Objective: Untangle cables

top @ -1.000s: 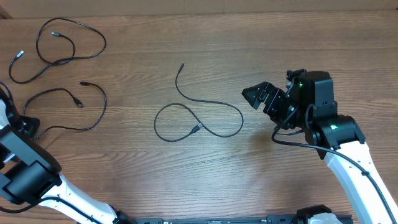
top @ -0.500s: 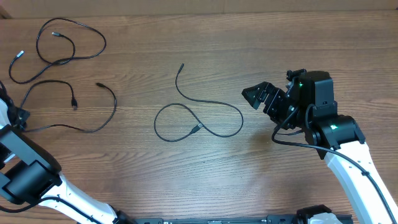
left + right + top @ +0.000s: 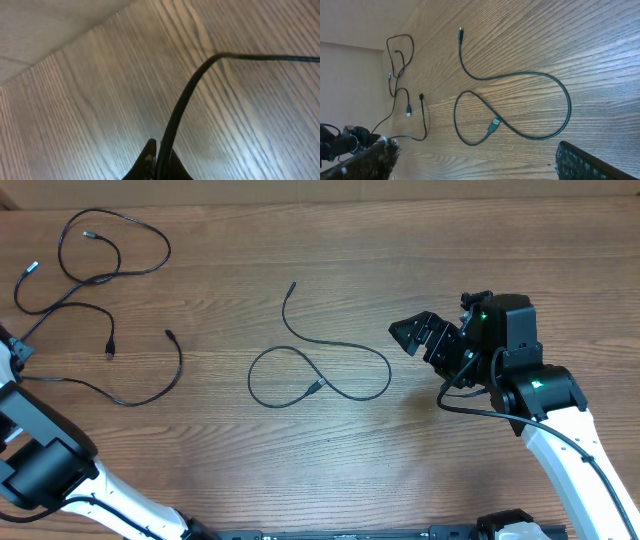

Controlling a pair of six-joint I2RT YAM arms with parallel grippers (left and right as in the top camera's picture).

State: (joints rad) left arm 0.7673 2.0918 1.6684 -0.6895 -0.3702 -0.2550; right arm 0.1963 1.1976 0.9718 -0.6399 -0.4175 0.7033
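Three thin black cables lie on the wooden table. The left gripper (image 3: 17,350), at the far left edge, is shut on one cable (image 3: 180,365). In the left wrist view that cable (image 3: 185,100) rises from between the closed fingertips (image 3: 150,155) and bends off to the right. A second cable (image 3: 167,250) lies looped at the back left. The third cable (image 3: 314,387) forms a loop in the middle, separate from the others. My right gripper (image 3: 415,335) hovers open just right of it. In the right wrist view that middle cable (image 3: 495,122) lies ahead of the spread right gripper (image 3: 480,165).
The table's far edge runs along the top of the overhead view, with a pale surface beyond it (image 3: 50,30). The right arm's body (image 3: 520,370) takes up the right side. The left arm's base (image 3: 228,533) sits at the near left corner.
The left gripper has shut on the left cable and drawn it toward the left edge; that cable's loop has stretched and its free ends have shifted. The right arm has not moved.
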